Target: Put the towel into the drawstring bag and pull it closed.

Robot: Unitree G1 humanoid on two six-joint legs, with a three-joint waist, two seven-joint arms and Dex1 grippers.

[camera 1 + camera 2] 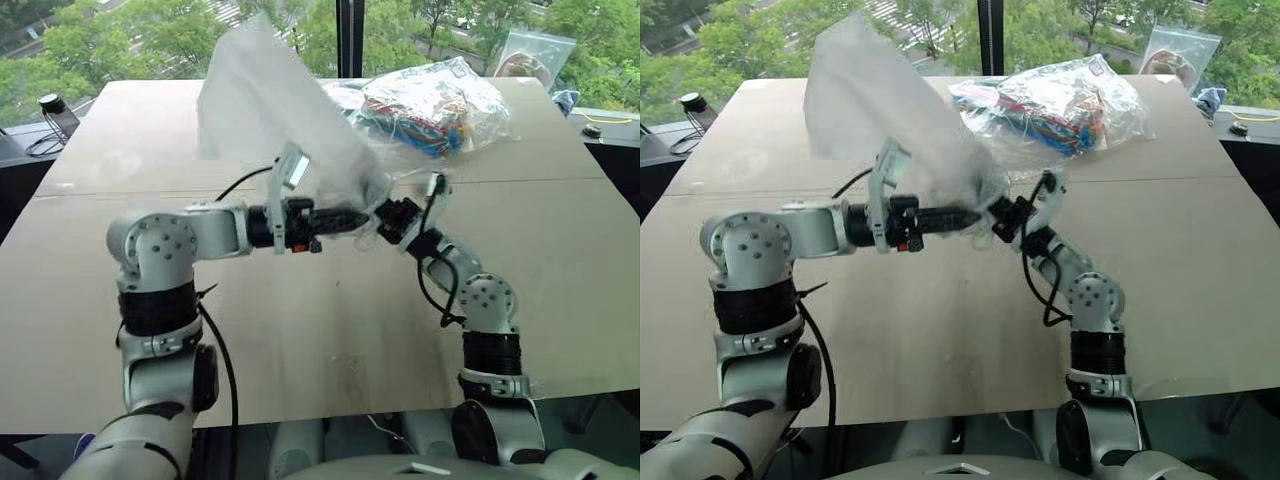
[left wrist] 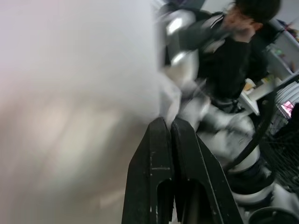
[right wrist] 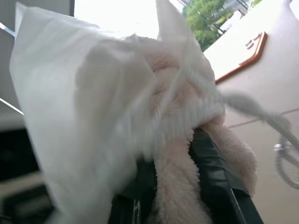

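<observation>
Left gripper [image 1: 372,221] is clenched tight on the bag's [image 1: 262,98] lower edge, fingers [image 2: 173,154] pressed together with no gap, pointing toward the right gripper. The bag is lifted off the table [image 1: 300,330] and billows up and to the left above the left arm, thin and see-through. Right gripper [image 1: 1002,216] meets the left one at the bag's mouth, nearly touching it, and grasps the towel [image 3: 180,140]: fuzzy off-white pile sits between its black fingers [image 3: 212,168], and the upper part of the towel is already under the bag fabric. A white cord [image 3: 254,109] crosses the towel and trails off sideways. Table is plain tan board with a seam across it. Near its far edge, a clear plastic bag [image 1: 430,105] of colourful items lies well apart from the grippers. Big windows with green trees behind. A person in a dark top [image 2: 229,51] shows in the left wrist view.
</observation>
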